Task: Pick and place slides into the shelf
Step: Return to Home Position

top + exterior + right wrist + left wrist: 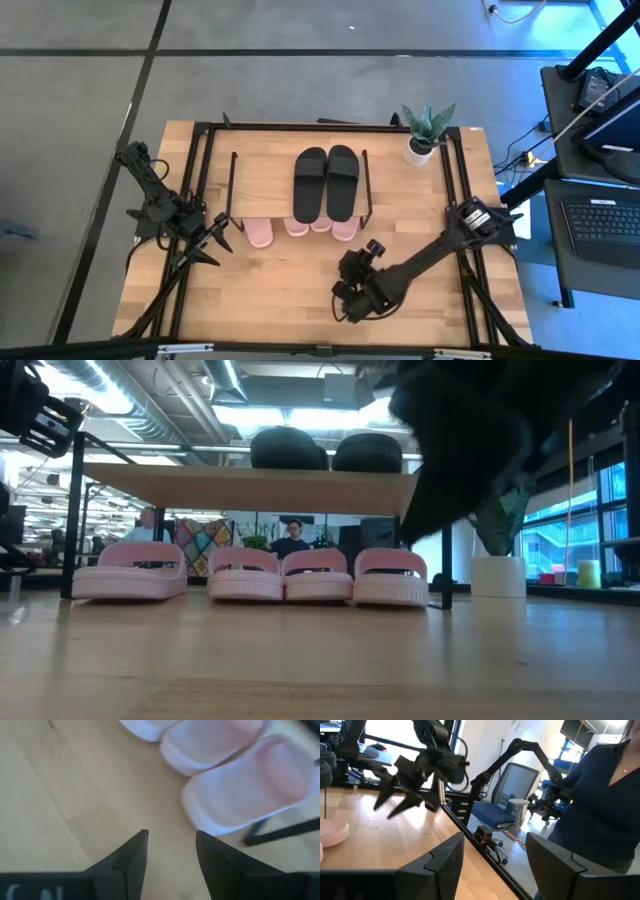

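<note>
Seems done: black slides [311, 185] on the shelf [265, 170], four pink slides [248, 575] lined up underneath, midway along the table's [280, 300] far edge. Left gripper [215, 245] by the left edge, right gripper [347, 300] near the front edge, both partly open, empty. Remaining: parking the arms.

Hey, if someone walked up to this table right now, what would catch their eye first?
The black slides sitting side by side on the shelf stand out most, with four pink slides lined up underneath it. The right gripper hangs open in front of the pink slides, while the left gripper sits open by the shelf's left end.
</note>
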You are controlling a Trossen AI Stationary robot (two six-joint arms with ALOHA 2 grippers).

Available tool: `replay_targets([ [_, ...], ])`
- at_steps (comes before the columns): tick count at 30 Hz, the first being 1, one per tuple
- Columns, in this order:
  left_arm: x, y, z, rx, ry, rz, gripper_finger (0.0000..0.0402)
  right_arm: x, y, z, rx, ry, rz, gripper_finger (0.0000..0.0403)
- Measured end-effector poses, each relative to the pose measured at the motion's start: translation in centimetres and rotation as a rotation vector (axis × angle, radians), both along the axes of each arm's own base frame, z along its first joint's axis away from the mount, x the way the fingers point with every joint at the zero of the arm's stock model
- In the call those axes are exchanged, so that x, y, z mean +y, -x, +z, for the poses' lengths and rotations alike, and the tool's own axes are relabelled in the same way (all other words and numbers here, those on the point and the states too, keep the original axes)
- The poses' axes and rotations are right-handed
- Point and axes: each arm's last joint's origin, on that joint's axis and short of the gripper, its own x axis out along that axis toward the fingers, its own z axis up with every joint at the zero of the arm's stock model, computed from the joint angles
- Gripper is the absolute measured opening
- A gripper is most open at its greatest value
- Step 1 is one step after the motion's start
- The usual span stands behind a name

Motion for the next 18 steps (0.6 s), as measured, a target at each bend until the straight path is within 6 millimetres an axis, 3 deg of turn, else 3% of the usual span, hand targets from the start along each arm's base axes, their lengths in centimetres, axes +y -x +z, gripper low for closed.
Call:
replay_targets([
  [9, 0.1, 0.0, 0.1, -0.017, -0.016, 0.023, 0.0205, 0.4, 3.0, 7.3, -0.054, 0.031, 0.157, 0.017],
  [14, 0.6, -0.3, 0.3, 0.006, 0.05, 0.215, 0.0205, -1.3, 3.6, 12.3, -0.2, 0.086, 0.195, 0.017],
  [18, 1.2, -0.6, 0.3, 0.001, 0.03, 0.341, 0.0205, -3.3, 3.2, 14.4, -0.217, 0.159, 0.266, 0.017],
])
